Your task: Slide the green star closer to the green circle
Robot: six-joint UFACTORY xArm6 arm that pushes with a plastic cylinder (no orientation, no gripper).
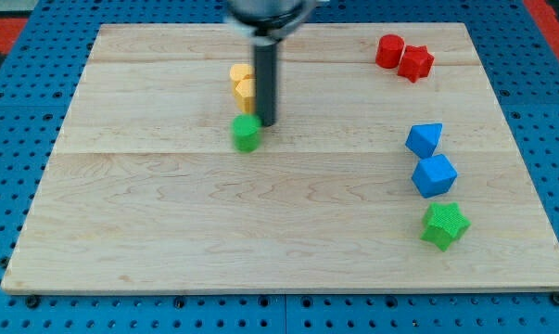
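Observation:
The green star [444, 225] lies near the view's right edge, toward the bottom. The green circle [247, 133] sits left of the board's centre, in the upper half. My tip [264, 124] is down on the board, right beside the green circle, at its upper right and touching or nearly touching it. The green star is far from my tip, to the view's lower right.
Two yellow blocks [243, 83] sit just above the green circle, partly behind the rod. Two blue blocks [425, 139] [434, 175] stand above the green star. Two red blocks [389, 51] [415, 62] lie at the top right. The wooden board [168, 232] lies on a blue pegboard.

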